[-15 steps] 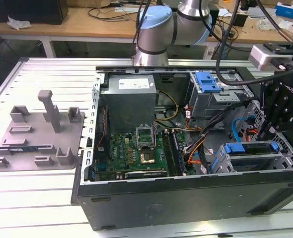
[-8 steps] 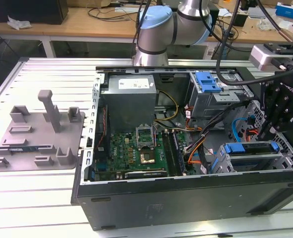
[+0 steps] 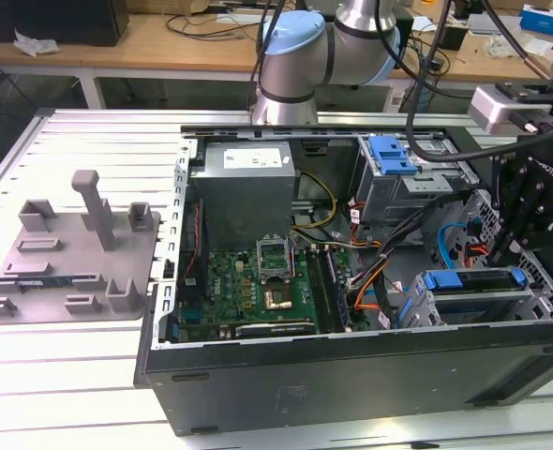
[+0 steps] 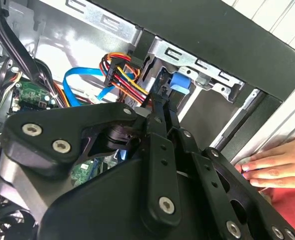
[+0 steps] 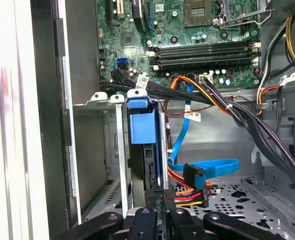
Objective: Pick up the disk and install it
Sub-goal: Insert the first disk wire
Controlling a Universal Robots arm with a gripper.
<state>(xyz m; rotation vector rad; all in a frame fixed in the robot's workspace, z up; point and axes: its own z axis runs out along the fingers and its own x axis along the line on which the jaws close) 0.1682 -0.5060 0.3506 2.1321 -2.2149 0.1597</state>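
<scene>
**Desk (image 3: pixel 89 141) with open computer case (image 3: pixel 351 375): snag risk**

Fingers (image 5: pixel 146 220) look pinched on the disk (image 5: pixel 140 130), which stands edge-on in the drive cage (image 5: pixel 100 100) straight ahead of them. Risk: the power cable bundle (image 5: pixel 187 192) lies just beside the fingers and could snag; a tilted disk could jam in the cage. A person's hand (image 4: pixel 272 167) rests beside the case edge, near. Print on the cable tag (image 5: pixel 192 116): unreadable.

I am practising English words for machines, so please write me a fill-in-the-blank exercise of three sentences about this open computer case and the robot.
The grey plastic moulded tray lies to the exterior view's ___ of the open black computer case.
The black gripper is nearest to the silver metal disk, framed by a ___ plastic carrier.
In the second wrist view, a person's ___ lies outside the case.
Missing words: left; blue; hand.
</scene>
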